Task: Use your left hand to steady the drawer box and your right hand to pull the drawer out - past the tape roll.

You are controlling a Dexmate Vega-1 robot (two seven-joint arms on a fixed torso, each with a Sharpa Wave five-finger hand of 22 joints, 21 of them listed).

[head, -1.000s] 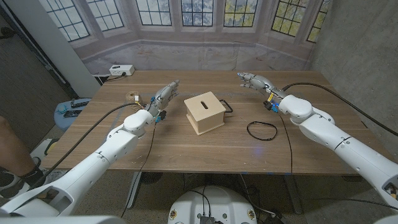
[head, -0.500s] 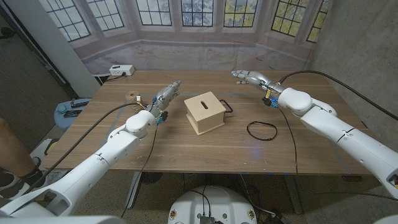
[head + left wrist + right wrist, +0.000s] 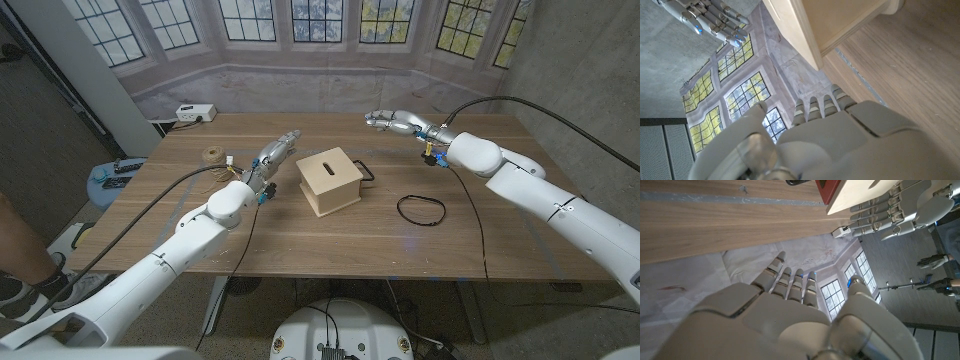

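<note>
The pale wooden drawer box (image 3: 330, 180) stands mid-table with a slot in its top and a black handle (image 3: 366, 170) on its right face. My left hand (image 3: 277, 153) reaches toward the box's left side with straight fingers, a small gap away, holding nothing. My right hand (image 3: 392, 121) hovers open over the far table, behind and right of the box. A black loop of cord (image 3: 422, 208) lies flat to the right of the box. In the left wrist view the box (image 3: 830, 25) is just beyond my left hand (image 3: 820, 130).
A small brown roll (image 3: 211, 155) sits left of my left hand. A white power box (image 3: 194, 113) lies at the table's far left corner. A person's leg (image 3: 20, 250) shows at the left edge. Black cables trail from both arms.
My right hand has swung left along the far side of the table, toward the line of the box. My left hand has edged closer to the box's left side.
</note>
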